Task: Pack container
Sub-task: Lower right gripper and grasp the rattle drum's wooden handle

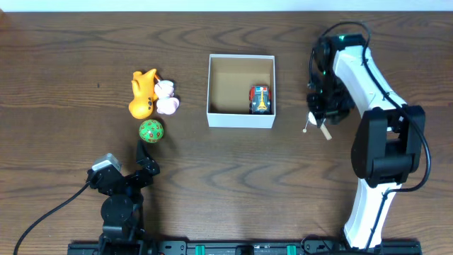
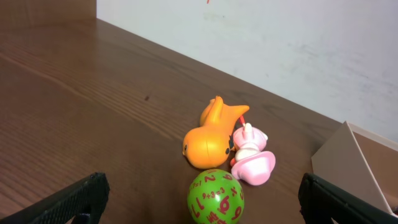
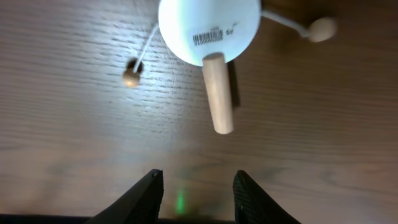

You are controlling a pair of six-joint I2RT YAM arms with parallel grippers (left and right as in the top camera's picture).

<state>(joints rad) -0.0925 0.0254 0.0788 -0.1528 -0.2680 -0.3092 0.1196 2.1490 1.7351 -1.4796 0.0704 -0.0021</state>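
Observation:
The container is a square white-walled box with a brown inside at the table's middle; a small toy car lies in its right part. Its corner shows in the left wrist view. A green number ball, an orange duck and a pink toy lie left of the box. My left gripper is open, just in front of the ball. My right gripper is open and empty above a white rattle drum with a wooden handle.
The drum's two beads on strings lie on the wood beside it. A pale wall stands behind the table's far edge in the left wrist view. The right arm arches over the table's right side.

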